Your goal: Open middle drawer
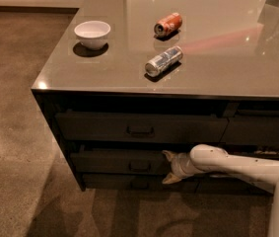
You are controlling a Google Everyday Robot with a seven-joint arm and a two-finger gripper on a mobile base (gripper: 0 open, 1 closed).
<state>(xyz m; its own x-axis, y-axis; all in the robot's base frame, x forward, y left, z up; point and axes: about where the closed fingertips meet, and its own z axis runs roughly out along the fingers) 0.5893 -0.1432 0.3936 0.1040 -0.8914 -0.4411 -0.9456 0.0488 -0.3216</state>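
Note:
The middle drawer is the wide dark front second from the top in the left stack, with a small bar pull at its centre. My gripper is at the drawer's right end, just right of the pull, on a white arm reaching in from the right. Its two pale fingers are spread one above the other, open and empty, against the drawer front. The drawer front stands about flush with the one below it; I cannot tell if it is pulled out at all.
The taller top drawer front with the same pull is above. On the grey counter stand a white bowl, an orange can on its side and a silver can on its side. A narrower drawer stack is at the right. Brown floor lies to the left.

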